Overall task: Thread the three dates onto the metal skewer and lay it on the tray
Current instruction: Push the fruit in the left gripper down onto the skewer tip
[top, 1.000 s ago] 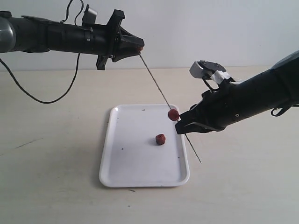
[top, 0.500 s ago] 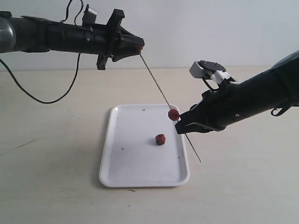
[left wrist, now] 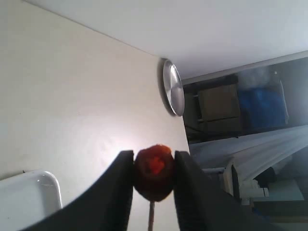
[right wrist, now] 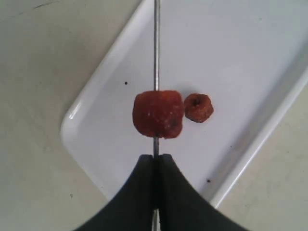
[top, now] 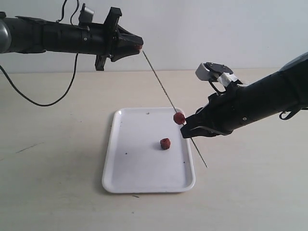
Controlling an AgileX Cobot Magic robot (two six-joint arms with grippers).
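Observation:
The white tray [top: 139,168] [right wrist: 250,57] [left wrist: 29,197] lies mid-table. My right gripper [top: 187,132] [right wrist: 155,159] is shut on the metal skewer [top: 161,89] [right wrist: 156,43], which slants up to the left above the tray. One date [top: 179,118] [right wrist: 158,114] is threaded on it, just above the right fingers. A second date [top: 165,143] [right wrist: 198,107] lies loose on the tray. High at the left, my left gripper [top: 140,47] [left wrist: 154,166] is shut on the third date [left wrist: 154,173], which sits at the upper tip of the skewer [left wrist: 151,219].
A black cable [top: 29,96] hangs from the left arm down onto the pale table. The skewer's lower end [top: 204,163] points past the tray's right rim, close above the table. A round metal disc [left wrist: 173,86] shows far off in the left wrist view.
The left arm has shifted a little to the left and up with its date. The right arm, skewer and both other dates have stayed put.

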